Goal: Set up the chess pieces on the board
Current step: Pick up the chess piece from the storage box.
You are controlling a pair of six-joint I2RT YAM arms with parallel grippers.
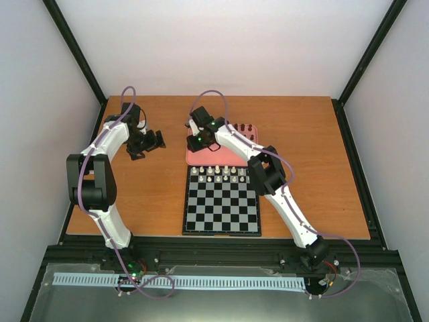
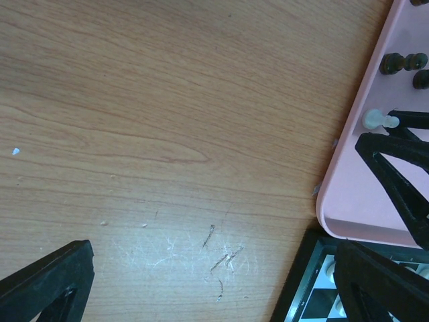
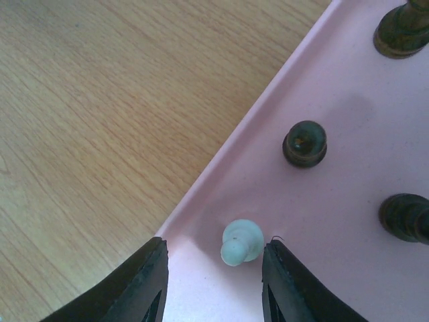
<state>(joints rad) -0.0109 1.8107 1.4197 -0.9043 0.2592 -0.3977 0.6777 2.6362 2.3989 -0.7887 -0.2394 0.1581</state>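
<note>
The right gripper hangs low over the middle of the pink tray's left edge, its two black fingers partly spread with a single white pawn standing upright between them. In the right wrist view the finger on the right sits just beside the pawn's base, too close to tell whether it touches, while the finger on the left stands clearly apart from the pawn, above the tray's rim, so the pawn is bracketed rather than pinched. Three dark pieces stand further into the tray, apart from the fingers. The left gripper is spread wide above the bare wooden table, left of the tray and touching no piece. The chessboard lies on the table just in front of the tray, with cream pieces lined up along its far rows, next to the tray's near edge.
</note>
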